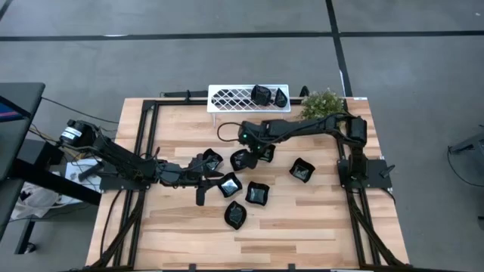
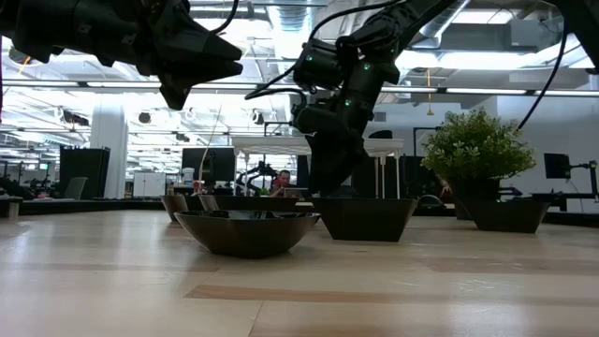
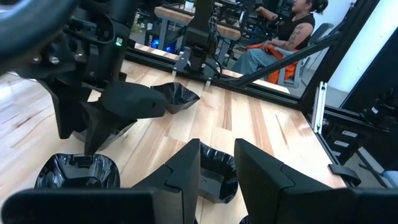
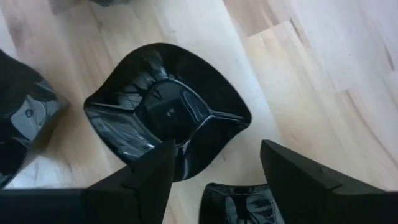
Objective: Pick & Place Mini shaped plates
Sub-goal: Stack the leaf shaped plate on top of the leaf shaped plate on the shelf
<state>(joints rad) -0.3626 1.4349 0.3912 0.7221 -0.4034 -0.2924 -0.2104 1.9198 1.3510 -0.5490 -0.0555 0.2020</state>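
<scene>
Left claw [image 1: 203,180] well above the bench [image 1: 302,219], fingers a little apart with nothing between them, just beside a square plate [image 1: 229,185]. Glossy black mini plates [image 1: 257,193] strewn mid-bench: square, leaf-shaped, scalloped, slick plastic on pale wood grain. Right claw [image 4: 214,165] spread wide above a scalloped plate [image 4: 166,109], empty, fingers astride its near rim. Probably the reach-in before a pick; next, a descent onto that rim, a pinch, then a lift toward the white lattice rack [image 1: 236,97], two plates [image 1: 268,95] already there.
</scene>
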